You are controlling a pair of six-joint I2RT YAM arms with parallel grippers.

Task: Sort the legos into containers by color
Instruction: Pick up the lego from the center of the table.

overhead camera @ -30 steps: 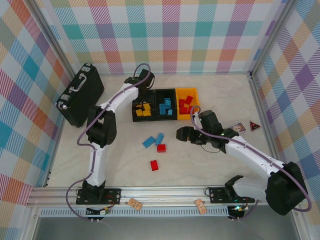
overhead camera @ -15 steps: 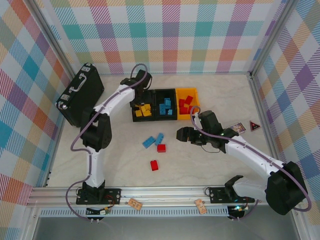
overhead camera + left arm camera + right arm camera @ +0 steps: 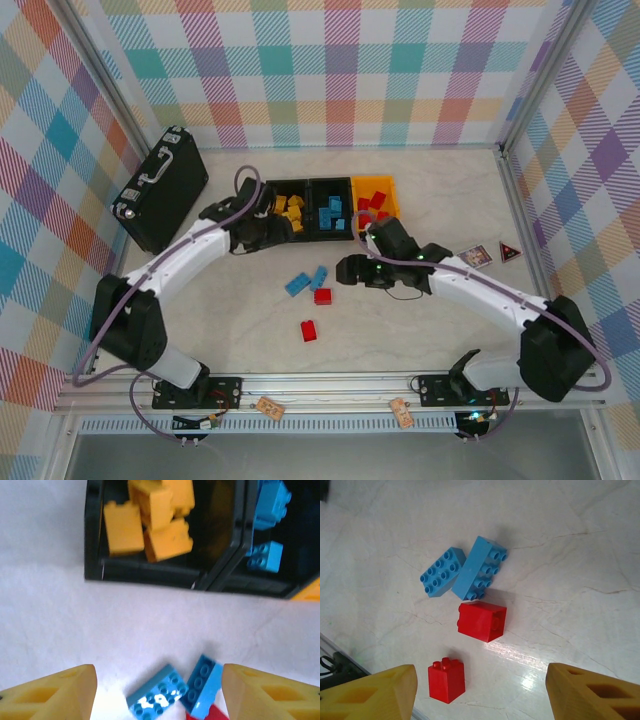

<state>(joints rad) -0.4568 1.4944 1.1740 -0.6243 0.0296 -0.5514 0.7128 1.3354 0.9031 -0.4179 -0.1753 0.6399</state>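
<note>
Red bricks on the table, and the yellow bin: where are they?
upright red brick [image 3: 447, 682], right wrist view, on its side face below the studs.
tipped red brick [image 3: 482, 621], right wrist view, on the middle of its body.
yellow bin [image 3: 375, 180], top view, on its far rim.

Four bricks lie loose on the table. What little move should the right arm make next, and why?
Probably lower the right gripper onto the red brick in the middle of its wrist view. Its jaws stand open and empty, that brick lies between the two fingers as the camera sees them, and the yellow bin holding red bricks is close by.
</note>
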